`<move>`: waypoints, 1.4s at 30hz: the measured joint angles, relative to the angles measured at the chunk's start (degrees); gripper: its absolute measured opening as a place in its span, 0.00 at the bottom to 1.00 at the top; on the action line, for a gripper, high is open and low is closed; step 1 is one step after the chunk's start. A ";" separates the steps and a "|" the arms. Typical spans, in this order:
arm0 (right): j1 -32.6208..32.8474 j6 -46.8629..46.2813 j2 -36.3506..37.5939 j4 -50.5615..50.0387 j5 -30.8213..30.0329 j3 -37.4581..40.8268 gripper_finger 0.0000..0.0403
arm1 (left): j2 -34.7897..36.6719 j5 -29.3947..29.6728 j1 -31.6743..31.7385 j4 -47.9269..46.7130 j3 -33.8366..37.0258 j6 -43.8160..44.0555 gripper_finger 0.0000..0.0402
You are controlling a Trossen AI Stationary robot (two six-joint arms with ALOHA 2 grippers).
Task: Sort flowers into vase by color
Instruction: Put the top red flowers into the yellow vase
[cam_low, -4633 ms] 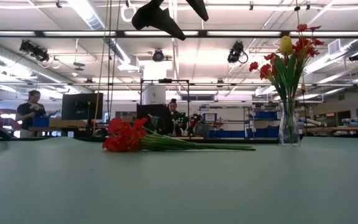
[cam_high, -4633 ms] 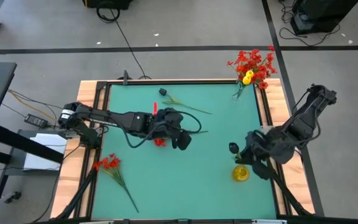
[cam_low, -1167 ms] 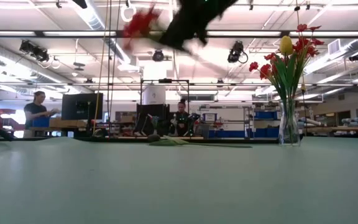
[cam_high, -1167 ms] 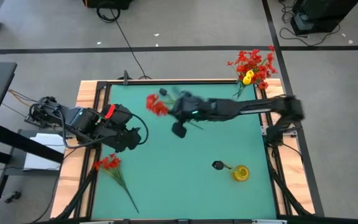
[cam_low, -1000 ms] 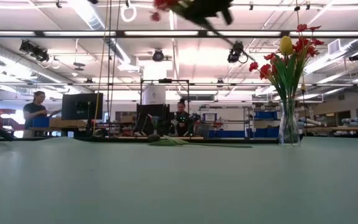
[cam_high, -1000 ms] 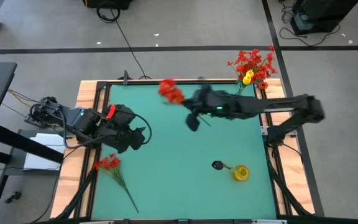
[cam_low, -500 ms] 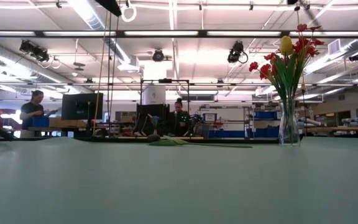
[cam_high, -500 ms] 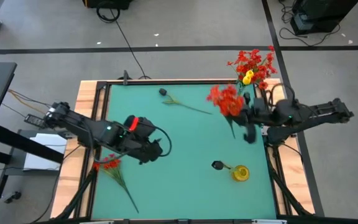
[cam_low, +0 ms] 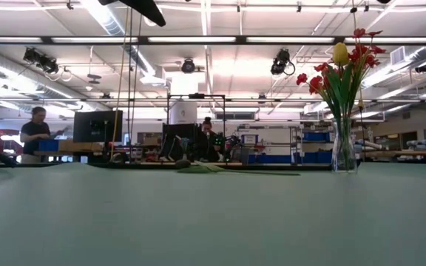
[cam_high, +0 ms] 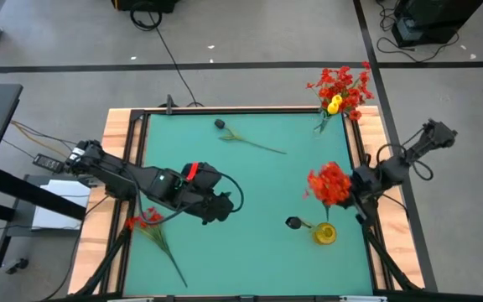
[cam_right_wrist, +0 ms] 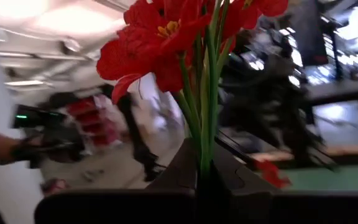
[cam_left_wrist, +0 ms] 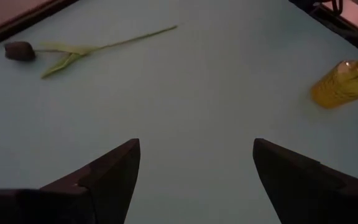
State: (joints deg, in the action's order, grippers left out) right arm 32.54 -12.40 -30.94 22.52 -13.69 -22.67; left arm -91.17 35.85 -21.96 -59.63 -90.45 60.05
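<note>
My right gripper [cam_high: 351,190] hangs over the table's right side, just beyond the yellow vase [cam_high: 325,232], shut on a bunch of red flowers [cam_high: 329,184]. The right wrist view shows their blooms [cam_right_wrist: 166,37] above my fingers. A dark-headed flower [cam_high: 293,222] sticks out of the yellow vase. A clear vase [cam_low: 344,145] at the far right corner holds red and yellow flowers [cam_high: 340,87]. A dark tulip [cam_high: 221,124] lies flat near the far edge. More red flowers [cam_high: 145,220] lie at the near left. My left gripper [cam_high: 221,210] hovers open over the table's middle. My right gripper pinches the bunched green stems [cam_right_wrist: 204,155] of the red flowers between its two fingers, a short way below the blooms. The bunch is lifted clear of the table. In the high view the blooms reach from the fingers toward the table's left.
The left wrist view shows bare green table between the open fingers, with the dark tulip [cam_left_wrist: 20,51] and the yellow vase [cam_left_wrist: 345,84] beyond. A wooden frame [cam_high: 128,126] rims the table. People stand far behind the table [cam_low: 34,133].
My right gripper has carried the red bunch from the table's far middle toward the right edge and then toward the near edge, ending beside the yellow vase. My left gripper has moved from the left side toward the table's middle, still open.
</note>
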 joint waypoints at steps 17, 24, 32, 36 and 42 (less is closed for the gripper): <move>13.63 11.30 0.00 15.38 -0.68 9.13 0.04 | -0.01 0.01 0.00 0.35 0.00 2.47 0.79; 17.82 16.27 -0.04 16.57 -5.06 10.13 0.03 | -0.01 0.03 0.00 1.18 0.00 2.98 0.79; 19.98 17.71 -0.33 16.72 -6.63 10.13 0.03 | -0.01 0.05 0.00 2.47 0.00 4.47 0.79; 20.34 18.44 -1.82 16.23 -7.57 10.13 0.03 | 0.01 0.05 0.00 2.98 0.00 4.97 0.79; 20.33 17.35 -6.73 15.54 -8.94 10.13 0.03 | 0.01 0.46 0.00 3.14 0.00 6.41 0.79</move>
State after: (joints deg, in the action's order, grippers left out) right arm 52.87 4.95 -37.67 38.06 -22.63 -12.53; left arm -91.15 36.32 -21.96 -56.50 -90.45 66.46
